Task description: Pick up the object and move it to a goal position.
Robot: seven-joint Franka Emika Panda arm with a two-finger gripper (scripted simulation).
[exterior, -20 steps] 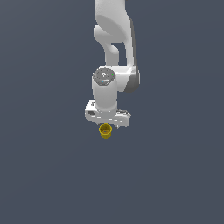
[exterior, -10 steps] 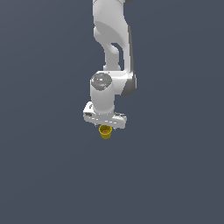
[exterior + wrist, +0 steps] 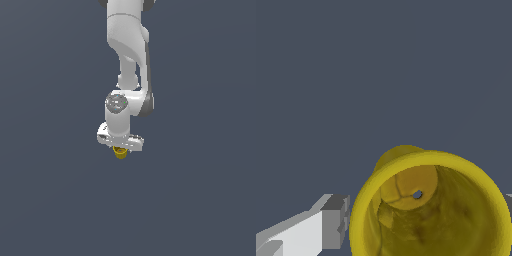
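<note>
The object, a small yellow cup [image 3: 120,153], sits just under the white hand of the arm, in the middle of the exterior view. My gripper [image 3: 120,149] is open around it, with the fingers mostly hidden behind the hand and the cup. Up close in the wrist view, the cup [image 3: 426,210] shows its round rim and hollow inside, with a small hole in its bottom. One grey-tipped finger [image 3: 335,222] stands just clear of the cup's outer wall, and the other finger is only a sliver at the picture's edge.
Only a plain dark grey-blue ground surrounds the arm [image 3: 127,55] in both views. No other objects, edges or goal marker show.
The cup and gripper stay at nearly the same spot in the exterior view. The arm's upper links have shifted and the wrist joint sits lower over the hand.
</note>
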